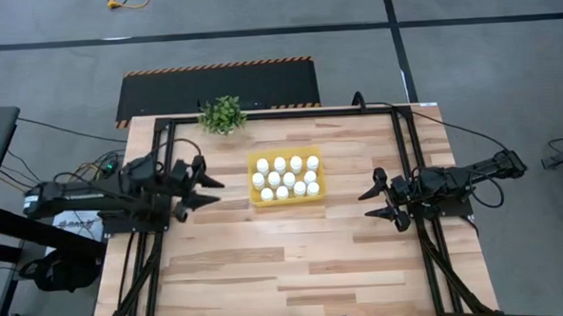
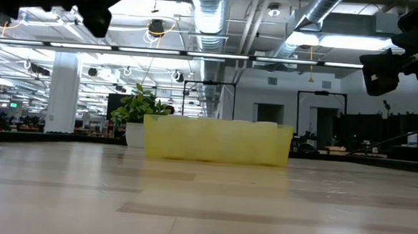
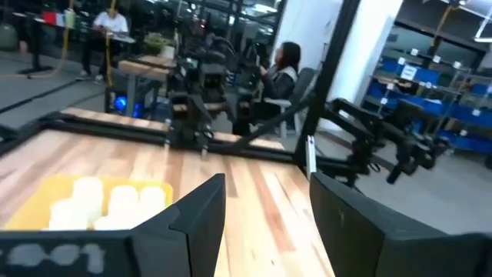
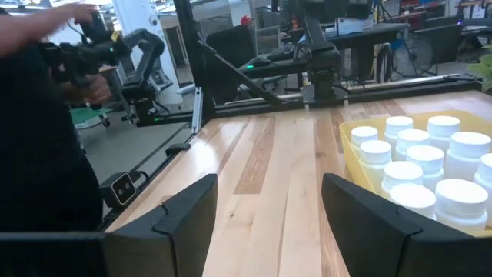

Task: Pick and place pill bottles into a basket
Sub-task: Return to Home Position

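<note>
Left end effector hangs released, fingers spread on nothing, just off the left side of the basket; the right end effector is likewise released and empty, a little farther off on the opposite side. In the low view both arms sit high above the desk. No bottle shows on the bare wood: the pill bottles, about twelve, stand packed in rows inside the basket, which rests at mid-desk toward the far edge, apart from the small green plant. The work looks finished, leaving only the retreat to rest. To do that well, I judge each arm should draw straight back toward its own side of the desk, keeping its height so no fingertip clips a yellow wall or a cap, and neither should swing across the basket. Each bottle stands upright, cap up, long axis vertical. The basket lies open side up, its long axis running across the desk from one arm toward the other.
</note>
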### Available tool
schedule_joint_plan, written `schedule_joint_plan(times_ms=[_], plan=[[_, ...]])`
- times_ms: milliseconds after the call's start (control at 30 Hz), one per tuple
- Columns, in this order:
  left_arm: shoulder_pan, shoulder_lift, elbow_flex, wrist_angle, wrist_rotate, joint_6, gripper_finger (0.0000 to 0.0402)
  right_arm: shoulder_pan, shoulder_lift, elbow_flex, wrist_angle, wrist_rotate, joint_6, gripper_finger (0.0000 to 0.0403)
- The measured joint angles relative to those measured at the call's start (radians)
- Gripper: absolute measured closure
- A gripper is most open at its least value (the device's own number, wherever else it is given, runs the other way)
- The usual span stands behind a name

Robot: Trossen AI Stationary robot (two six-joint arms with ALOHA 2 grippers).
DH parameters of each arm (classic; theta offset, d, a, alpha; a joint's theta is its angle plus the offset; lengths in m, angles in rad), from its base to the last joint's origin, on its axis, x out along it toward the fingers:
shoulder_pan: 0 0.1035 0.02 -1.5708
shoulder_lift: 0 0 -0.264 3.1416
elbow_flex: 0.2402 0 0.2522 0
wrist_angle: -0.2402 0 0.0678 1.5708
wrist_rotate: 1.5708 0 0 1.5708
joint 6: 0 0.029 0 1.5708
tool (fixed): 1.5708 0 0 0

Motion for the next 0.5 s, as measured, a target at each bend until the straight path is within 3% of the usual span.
schedule_joint_plan(times_ms=[167, 500], plan=[[-0.063, -0.101, -0.077, -0.028, 0.001, 0.052, 0.0225, 0.0, 0.0, 0.0, 0.0, 0.0, 0.0, 0.0177], [-0.142, -0.171, -0.311, 0.18, -0.106, 0.017, 0.0225, 0.0, 0.0, 0.0, 0.0, 0.0, 0.0, 0.0177]])
